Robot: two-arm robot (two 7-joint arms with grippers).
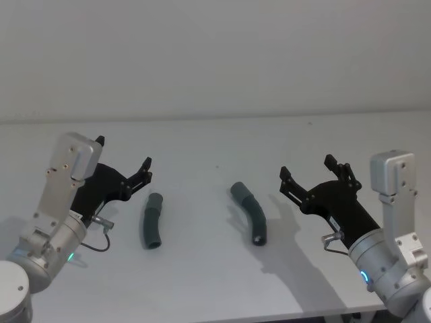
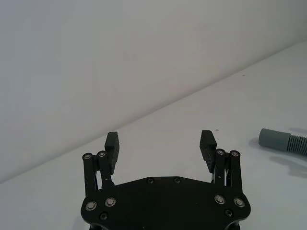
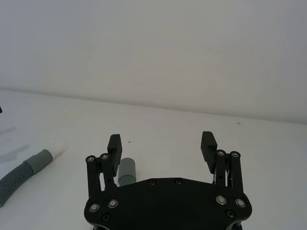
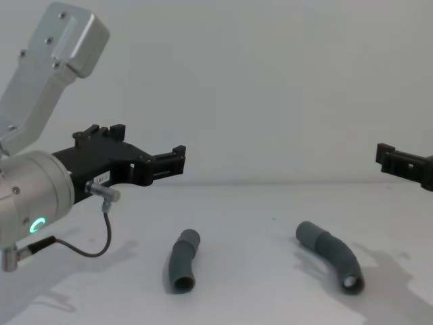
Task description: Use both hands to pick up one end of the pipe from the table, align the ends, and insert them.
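Note:
Two curved dark-grey ribbed pipe pieces lie apart on the white table. The left piece lies just right of my left gripper, which hovers open and empty. Its far cuff is plain grey. The right piece lies left of my right gripper, also open and empty above the table. This piece's hollow end faces me. Its far cuff shows behind one right finger, and also in the left wrist view.
A plain light wall stands behind the table's far edge. The table's front edge runs along the lower right of the head view. A thin cable hangs from the left wrist.

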